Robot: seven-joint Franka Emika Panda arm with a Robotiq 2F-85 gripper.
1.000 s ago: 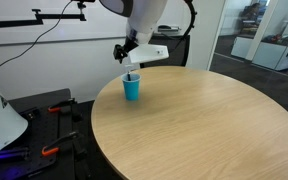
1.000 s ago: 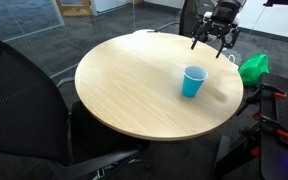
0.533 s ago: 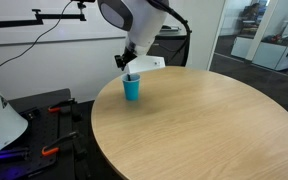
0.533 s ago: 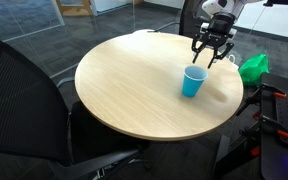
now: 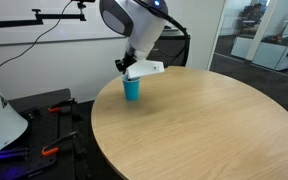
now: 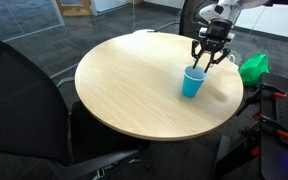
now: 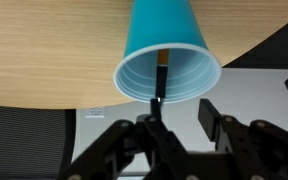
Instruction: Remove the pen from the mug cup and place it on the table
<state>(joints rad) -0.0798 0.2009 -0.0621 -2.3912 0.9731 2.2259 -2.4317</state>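
- The pen (image 7: 159,80) stands inside the cup (image 7: 165,28), leaning against its rim, with its upper end poking out.
- The cup (image 5: 132,89) (image 6: 193,81) is upright near the table (image 5: 204,120) (image 6: 134,85) edge.
- The gripper (image 7: 179,135) (image 6: 208,60) hangs just above the cup, fingers (image 7: 220,128) spread, the pen tip beside one finger.

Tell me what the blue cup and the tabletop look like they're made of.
Blue cup: probably thin disposable plastic, possibly coated paper. The outer wall is smooth and uniformly coloured, with stepped rings inside and a pale rim.
Tabletop: wood-grain laminate or veneer, I cannot tell which. It has an even, light grain across the whole top.
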